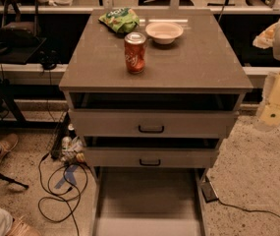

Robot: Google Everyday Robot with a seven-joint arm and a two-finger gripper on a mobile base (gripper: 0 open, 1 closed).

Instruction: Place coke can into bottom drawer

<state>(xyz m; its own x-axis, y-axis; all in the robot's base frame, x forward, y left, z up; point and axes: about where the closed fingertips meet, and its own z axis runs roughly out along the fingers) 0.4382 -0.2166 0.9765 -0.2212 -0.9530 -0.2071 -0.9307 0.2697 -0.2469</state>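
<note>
The coke can [135, 52], red with a silver top and white lettering, stands upright on the grey cabinet top [193, 63], left of centre. The bottom drawer [149, 198] is pulled out toward me, and its flat grey floor shows nothing in it. The two upper drawers with black handles are pushed in. My gripper [273, 116] is at the right edge of the view, on the end of the cream arm. It hangs beside the cabinet's right front corner, higher than the cabinet top. It is well to the right of the can and apart from it.
A green chip bag [120, 19] and a white bowl [164, 32] lie at the back of the cabinet top. Cables [61, 191] and clutter lie on the floor to the left, with a person's shoes [2, 149] there. A small black box [209, 191] sits by the drawer's right rail.
</note>
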